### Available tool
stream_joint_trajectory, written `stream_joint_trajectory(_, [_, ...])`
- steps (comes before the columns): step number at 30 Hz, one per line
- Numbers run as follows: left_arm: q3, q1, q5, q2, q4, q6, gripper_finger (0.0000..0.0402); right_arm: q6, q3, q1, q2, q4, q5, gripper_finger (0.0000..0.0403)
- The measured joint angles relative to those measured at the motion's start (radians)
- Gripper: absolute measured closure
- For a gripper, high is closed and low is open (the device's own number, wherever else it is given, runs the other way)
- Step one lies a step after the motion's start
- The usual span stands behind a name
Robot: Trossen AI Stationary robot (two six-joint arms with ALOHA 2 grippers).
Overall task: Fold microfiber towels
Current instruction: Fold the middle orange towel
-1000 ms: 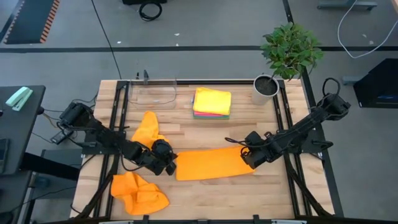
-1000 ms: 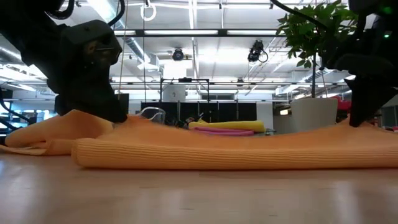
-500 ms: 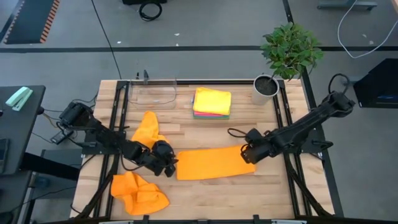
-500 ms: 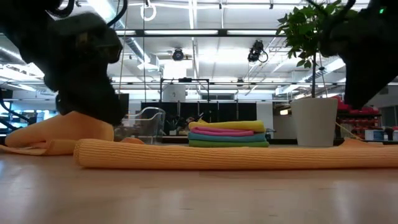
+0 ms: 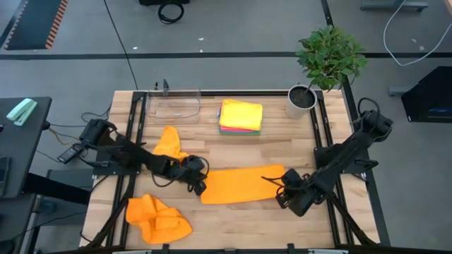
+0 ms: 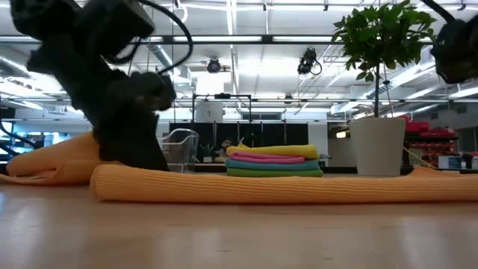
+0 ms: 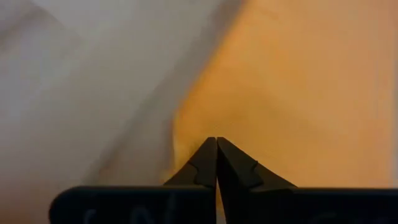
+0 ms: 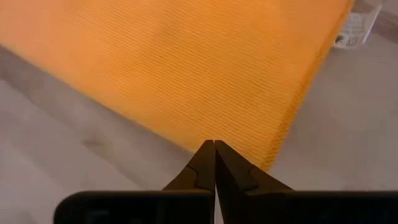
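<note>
- Because the orange towel (image 5: 242, 184) is a thin, soft cloth, I judge it light and limp: it will drape and slide on the wood table (image 5: 233, 215), so any hold must be a firm pinch at a corner or along an edge, not in the middle.
- Using the folded stack (image 5: 241, 116) as my landmark, the orange towel lies flat as a long strip well in front of that stack, towards me.
- Its surface shows a fine ribbed weave in the right wrist view, with a neat hemmed edge and a small white label at one corner.
- The left gripper (image 5: 200, 185) sits at the strip's end on the stack's left-hand side, fingers pressed together. In the left wrist view the tips meet right at the cloth's edge; I cannot tell whether any fabric is caught.
- The right gripper (image 5: 286, 200) sits at the strip's opposite end, nearer me than the stack, fingers likewise closed. Its wrist view shows the tips at the near edge by the corner, apparently holding nothing.
- Two more orange cloths lie crumpled to the stack's left: the crumpled towel (image 5: 169, 146) just beside the left arm, and the bunched towel (image 5: 157, 219) far forward of it.
- The stack itself shows yellow, pink and green layers, squared up.
</note>
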Motion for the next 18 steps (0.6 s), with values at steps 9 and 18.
stream_joint_trajectory(9, [0.003,0.054,0.107,0.043,0.043,0.003,0.0387,-0.054,-0.030,-0.046,0.111,-0.017,-0.039,0.0398])
stream_joint_trajectory(18, [0.137,-0.109,0.190,0.048,0.078,-0.080,0.0386,-0.351,-0.049,-0.281,-0.047,-0.323,0.026,0.0400])
